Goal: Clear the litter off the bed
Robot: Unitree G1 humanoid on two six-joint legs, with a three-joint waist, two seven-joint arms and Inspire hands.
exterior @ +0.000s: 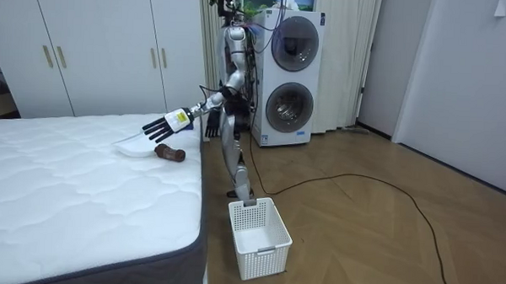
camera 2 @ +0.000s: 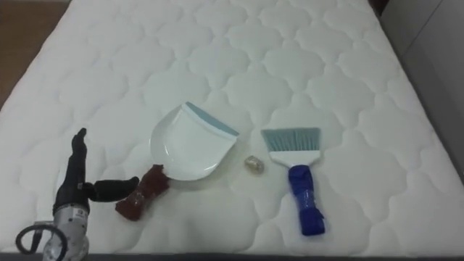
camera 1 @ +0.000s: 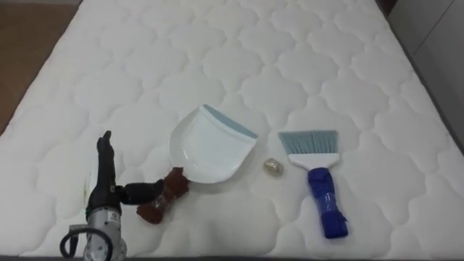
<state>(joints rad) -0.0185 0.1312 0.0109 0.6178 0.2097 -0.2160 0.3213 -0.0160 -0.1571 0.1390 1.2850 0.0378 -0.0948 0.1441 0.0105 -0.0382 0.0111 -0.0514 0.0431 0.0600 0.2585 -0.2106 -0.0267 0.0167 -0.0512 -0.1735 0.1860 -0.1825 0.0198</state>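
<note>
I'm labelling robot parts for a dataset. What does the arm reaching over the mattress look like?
The left hand has black fingers and thumb on a silver-grey metal wrist that bears a small label; a dark cable loops beside it. The room view shows a white tag on the hand's back.

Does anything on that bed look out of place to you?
Yes: a small crumpled scrap lies loose on the white mattress, between the dustpan and the blue-handled brush, touching neither. It looks like litter not yet swept up.
</note>
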